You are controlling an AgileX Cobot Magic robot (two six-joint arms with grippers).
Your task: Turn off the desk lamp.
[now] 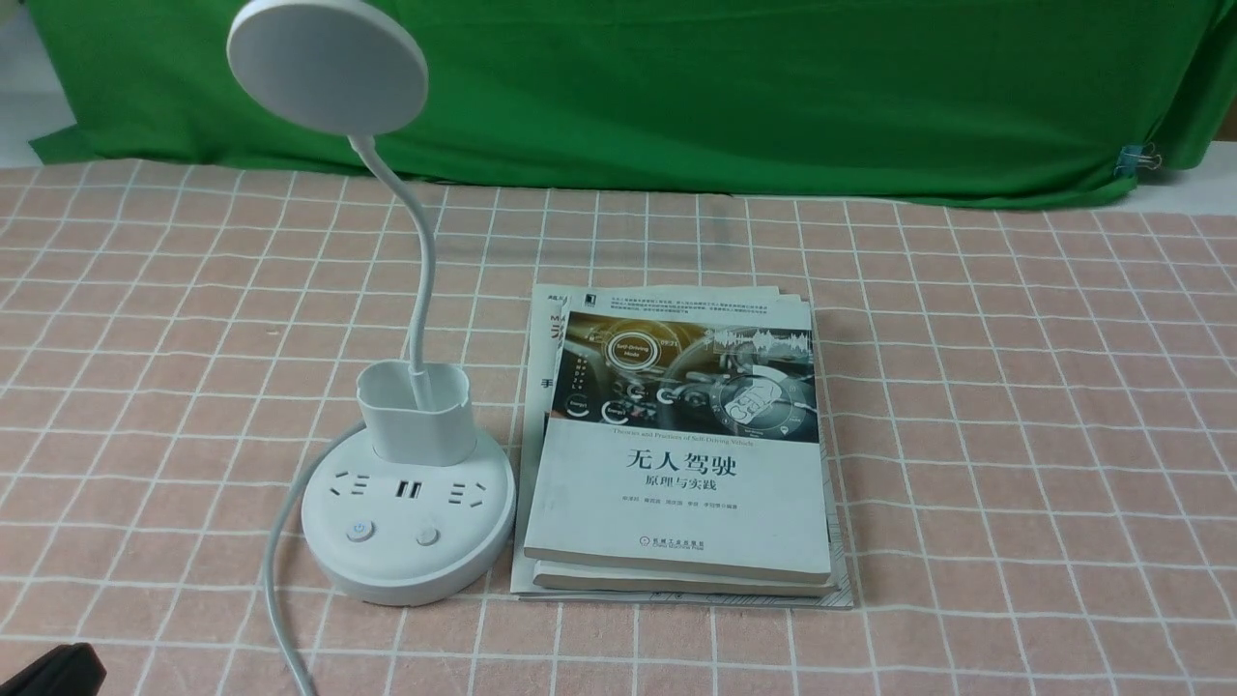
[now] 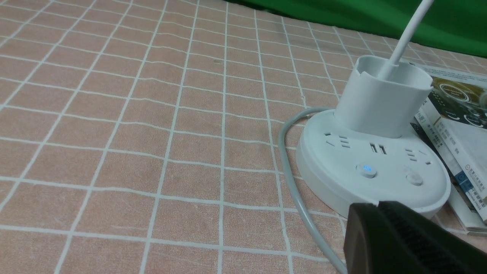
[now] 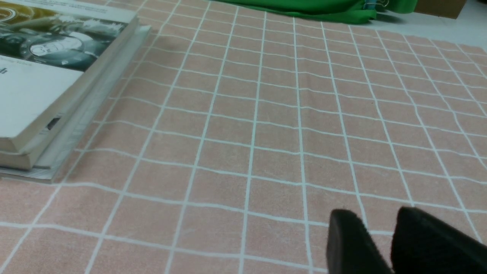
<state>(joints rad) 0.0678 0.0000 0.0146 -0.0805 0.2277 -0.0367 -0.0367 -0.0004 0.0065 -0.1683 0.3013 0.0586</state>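
Observation:
The white desk lamp stands left of centre, with its round disc head (image 1: 327,63) up on a thin bent neck (image 1: 421,280) that rises from the pen cup (image 1: 416,411). Its round base (image 1: 408,561) has sockets and two buttons; the left button (image 1: 359,530) glows blue and the right button (image 1: 427,536) is plain. In the left wrist view the base (image 2: 342,190) lies just beyond my left gripper (image 2: 380,205), whose jaws are pressed together with nothing in them. The lit button (image 2: 367,170) shows there too. My right gripper (image 3: 374,219) hovers over bare cloth with its jaws slightly apart and empty.
A stack of books (image 1: 676,454) lies right beside the lamp base, and it also shows in the right wrist view (image 3: 45,95). The lamp's grey cable (image 1: 275,580) curves from the base to the near edge. A pink checked cloth (image 1: 1015,435) covers the table, with a green backdrop (image 1: 773,87) behind.

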